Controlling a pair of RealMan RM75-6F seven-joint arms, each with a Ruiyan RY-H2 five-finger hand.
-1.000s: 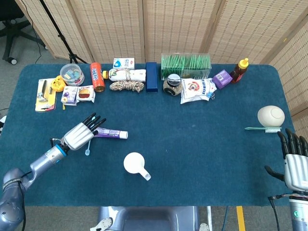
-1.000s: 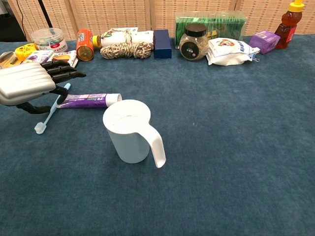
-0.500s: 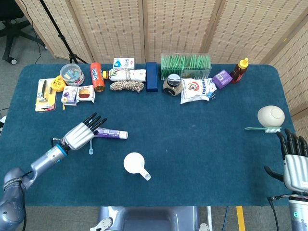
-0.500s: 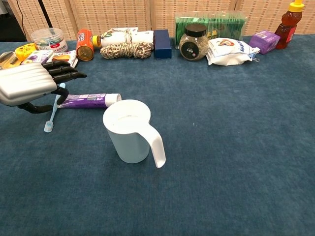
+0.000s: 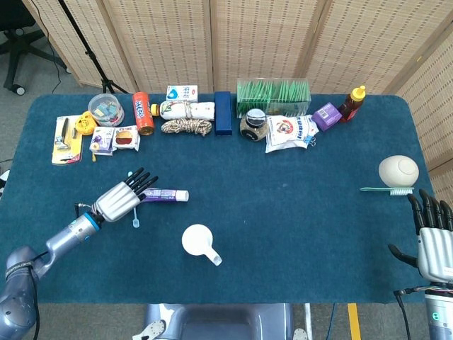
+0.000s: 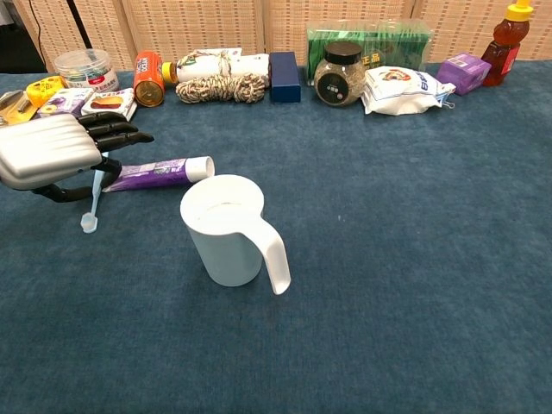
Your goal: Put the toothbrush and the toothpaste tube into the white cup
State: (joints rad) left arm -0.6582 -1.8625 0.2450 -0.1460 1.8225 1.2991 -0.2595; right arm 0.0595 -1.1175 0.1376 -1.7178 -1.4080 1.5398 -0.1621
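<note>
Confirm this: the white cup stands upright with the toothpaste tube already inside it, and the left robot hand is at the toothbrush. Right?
Not quite. The toothpaste tube lies on the table beside the left robot hand, not inside the white cup, as the chest view shows. The rest holds, toothbrush included.

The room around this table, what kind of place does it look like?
Probably a lab or studio set up for robot trials: woven folding screens wall off the blue-carpeted table, an office chair and a tripod stand sit behind, and assorted household props line the table's far edge.

Little lettering can be read; most print on the packages is too blurred
</note>
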